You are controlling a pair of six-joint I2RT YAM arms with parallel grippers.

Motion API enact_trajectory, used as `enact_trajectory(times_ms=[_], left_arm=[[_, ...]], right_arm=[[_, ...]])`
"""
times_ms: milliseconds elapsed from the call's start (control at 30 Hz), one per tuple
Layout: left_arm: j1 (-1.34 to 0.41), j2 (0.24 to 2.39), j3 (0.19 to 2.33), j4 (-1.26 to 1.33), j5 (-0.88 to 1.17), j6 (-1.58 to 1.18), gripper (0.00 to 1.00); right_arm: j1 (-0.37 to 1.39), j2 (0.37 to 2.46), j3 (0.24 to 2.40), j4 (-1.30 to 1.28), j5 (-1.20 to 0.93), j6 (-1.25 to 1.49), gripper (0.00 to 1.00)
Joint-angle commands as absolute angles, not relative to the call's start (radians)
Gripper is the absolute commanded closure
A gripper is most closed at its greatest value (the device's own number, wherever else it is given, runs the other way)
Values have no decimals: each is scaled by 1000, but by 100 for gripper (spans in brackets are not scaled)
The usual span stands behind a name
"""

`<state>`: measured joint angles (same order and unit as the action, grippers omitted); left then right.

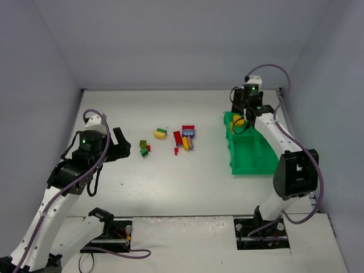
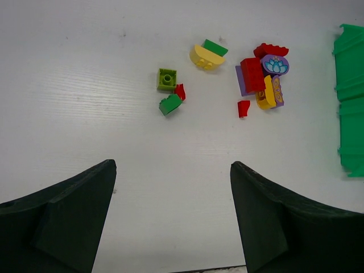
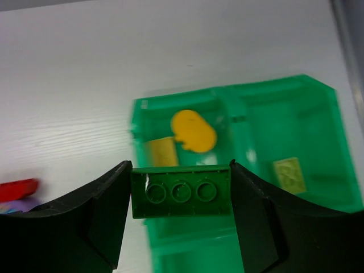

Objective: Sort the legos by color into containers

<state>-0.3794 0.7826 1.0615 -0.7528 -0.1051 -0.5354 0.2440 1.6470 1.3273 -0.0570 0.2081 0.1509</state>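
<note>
My right gripper [image 3: 181, 165] is shut on a dark green lego [image 3: 181, 192], holding it by its short ends above the bright green tray [image 3: 267, 85]. Below it, one far compartment holds a round yellow piece [image 3: 194, 129] and a yellow brick [image 3: 162, 151]. The adjoining compartment holds a lime brick [image 3: 290, 173]. From above, the right gripper [image 1: 244, 111] hangs over the tray's [image 1: 250, 159] far end. My left gripper [image 2: 173, 165] is open and holds nothing, short of the loose legos: a lime brick [image 2: 166, 78], a dark green one [image 2: 170, 104], a yellow half-round [image 2: 206, 57] and a red brick [image 2: 252, 75].
A purple disc with a flower [image 2: 274, 65], a yellow piece [image 2: 266, 94] and a small red piece [image 2: 243, 108] lie in the right-hand cluster [image 1: 186, 136]. Grey walls enclose the table on three sides. The left gripper [image 1: 122, 145] stands left of the bricks.
</note>
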Motion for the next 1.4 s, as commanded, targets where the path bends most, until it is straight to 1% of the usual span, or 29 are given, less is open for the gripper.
enact_trajectory(times_ms=[0, 33, 233, 300, 400, 500, 533, 600, 633, 700, 767, 800, 833, 900, 1000, 1067, 1100, 1167, 1200, 1300, 1367], left_arm=[[-373, 796, 1066, -686, -92, -552, 25], [-374, 799, 1068, -684, -91, -552, 25], [-374, 813, 1071, -675, -86, -560, 25], [-373, 816, 1071, -675, -87, -560, 25], [-373, 819, 1072, -675, -92, -557, 25], [-373, 821, 1075, -675, -94, -557, 25], [-374, 821, 1074, -675, -94, -557, 25], [-373, 825, 1074, -673, -94, -555, 25], [-373, 827, 1074, -672, -95, -555, 25], [-373, 831, 1075, -672, -95, -554, 25], [-373, 833, 1075, -672, -97, -552, 25], [-374, 833, 1074, -670, -97, -552, 25], [-373, 833, 1074, -670, -97, -552, 25], [-373, 833, 1072, -670, -97, -552, 25], [-374, 833, 1074, -670, -98, -552, 25], [-374, 831, 1077, -670, -106, -551, 25], [-373, 830, 1080, -670, -109, -551, 25], [-373, 831, 1081, -669, -118, -545, 25], [-373, 834, 1083, -670, -121, -545, 25], [-374, 838, 1091, -681, -133, -540, 25], [-374, 833, 1095, -690, -138, -537, 25]], right_arm=[[164, 1612, 1308, -43, 169, 115, 92], [109, 1621, 1310, -43, 166, 115, 92], [-58, 1690, 1327, -38, 156, 158, 89], [-84, 1721, 1331, -40, 153, 181, 87], [-115, 1756, 1336, -40, 149, 190, 79], [-120, 1782, 1336, -40, 150, 190, 64], [-120, 1786, 1336, -40, 150, 195, 51], [-121, 1786, 1335, -40, 147, 204, 42], [-120, 1784, 1335, -40, 144, 209, 33], [-120, 1766, 1338, -34, 135, 212, 24], [-112, 1740, 1336, -34, 133, 206, 21], [-109, 1729, 1336, -32, 138, 198, 15], [-104, 1720, 1333, -32, 149, 195, 15], [-92, 1689, 1327, -34, 146, 183, 9], [-45, 1637, 1305, -41, 138, 176, 9], [17, 1591, 1295, -40, 135, 164, 15], [106, 1580, 1295, -40, 133, 147, 20], [196, 1560, 1299, -51, 144, 147, 29], [269, 1557, 1304, -60, 138, 167, 37], [375, 1557, 1313, -61, 121, 208, 46], [486, 1577, 1325, -57, 110, 233, 46]])
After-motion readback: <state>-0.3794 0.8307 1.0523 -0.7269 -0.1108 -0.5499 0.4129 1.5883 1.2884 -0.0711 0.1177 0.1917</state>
